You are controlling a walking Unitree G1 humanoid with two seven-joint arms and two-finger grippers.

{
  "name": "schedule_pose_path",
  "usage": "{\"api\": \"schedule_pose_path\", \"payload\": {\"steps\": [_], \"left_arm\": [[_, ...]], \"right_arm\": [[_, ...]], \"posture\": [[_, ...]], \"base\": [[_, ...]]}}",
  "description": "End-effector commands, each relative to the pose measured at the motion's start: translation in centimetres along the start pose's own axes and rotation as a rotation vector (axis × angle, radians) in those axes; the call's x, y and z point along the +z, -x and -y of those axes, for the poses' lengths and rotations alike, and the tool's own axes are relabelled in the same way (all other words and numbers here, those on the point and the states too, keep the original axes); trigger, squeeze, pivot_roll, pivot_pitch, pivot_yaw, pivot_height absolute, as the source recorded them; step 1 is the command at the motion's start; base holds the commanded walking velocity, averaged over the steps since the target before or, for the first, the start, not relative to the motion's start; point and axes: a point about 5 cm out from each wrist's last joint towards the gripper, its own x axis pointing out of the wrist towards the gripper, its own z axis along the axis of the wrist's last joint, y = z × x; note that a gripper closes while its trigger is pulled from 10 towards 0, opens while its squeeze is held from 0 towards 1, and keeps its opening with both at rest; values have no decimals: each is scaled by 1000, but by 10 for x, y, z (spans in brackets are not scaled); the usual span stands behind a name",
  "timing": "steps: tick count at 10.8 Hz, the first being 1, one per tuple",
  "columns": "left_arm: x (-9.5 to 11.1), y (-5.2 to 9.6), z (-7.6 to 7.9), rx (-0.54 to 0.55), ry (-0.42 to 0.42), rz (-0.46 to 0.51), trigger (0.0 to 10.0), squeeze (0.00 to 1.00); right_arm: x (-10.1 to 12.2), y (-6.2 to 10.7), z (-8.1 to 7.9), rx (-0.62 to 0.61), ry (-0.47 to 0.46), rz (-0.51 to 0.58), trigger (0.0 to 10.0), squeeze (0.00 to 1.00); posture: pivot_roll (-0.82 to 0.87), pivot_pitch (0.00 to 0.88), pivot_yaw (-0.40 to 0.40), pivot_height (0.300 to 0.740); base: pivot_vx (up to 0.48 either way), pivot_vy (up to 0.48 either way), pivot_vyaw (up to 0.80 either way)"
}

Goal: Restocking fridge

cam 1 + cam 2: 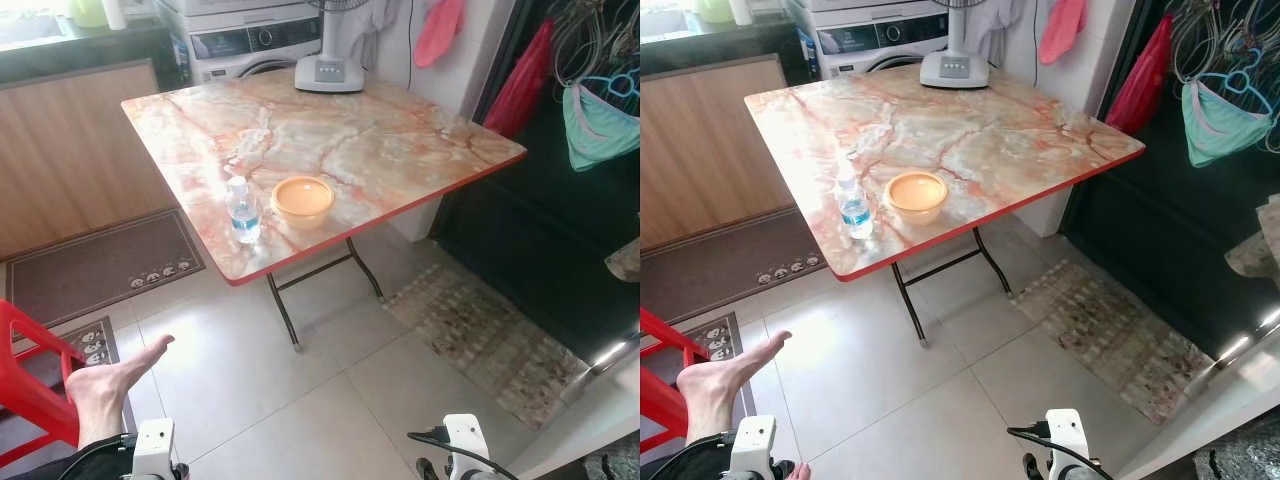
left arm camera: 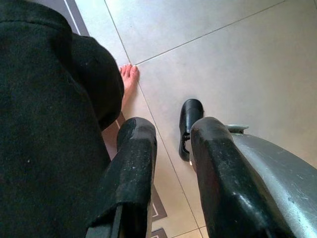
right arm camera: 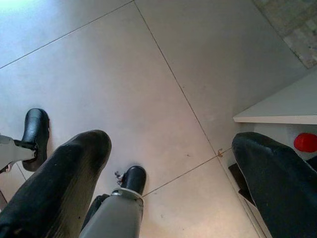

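A small clear water bottle [image 1: 243, 210] with a blue label stands upright near the front edge of the marble-patterned folding table [image 1: 400, 140]. Just to its right sits an orange bowl [image 1: 302, 200]. Both arms hang low, well short of the table, with their white wrists at the bottom of the eye views. My left gripper [image 2: 172, 126] is open over the tiled floor with nothing between its fingers [image 2: 136, 148], beside a person's dark-clothed leg. My right gripper [image 3: 171, 144] is open wide above the floor and holds nothing.
A person's bare foot [image 1: 110, 385] and a red chair [image 1: 25, 375] are close on my left. A fan base [image 1: 328, 70] stands at the table's back, with a washing machine [image 1: 255, 40] behind it. A patterned rug [image 1: 480, 335] and a white panel edge [image 1: 590, 400] lie to the right.
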Motion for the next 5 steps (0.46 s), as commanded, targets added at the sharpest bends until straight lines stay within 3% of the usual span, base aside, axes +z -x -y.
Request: {"api": "schedule_pose_path", "payload": {"steps": [1,5], "left_arm": [[-3,0,-1,-2,11,-14,10000,0],[-3,0,-1,-5,10,-16,10000,0]], "right_arm": [[2,0,1,-6,-16,9,10000,0],[1,0,1,-3,-21,3,10000,0]], "posture": [[39,0,-31,740],[39,0,-30,740]], "base": [[255,0,0],[265,0,0]]}}
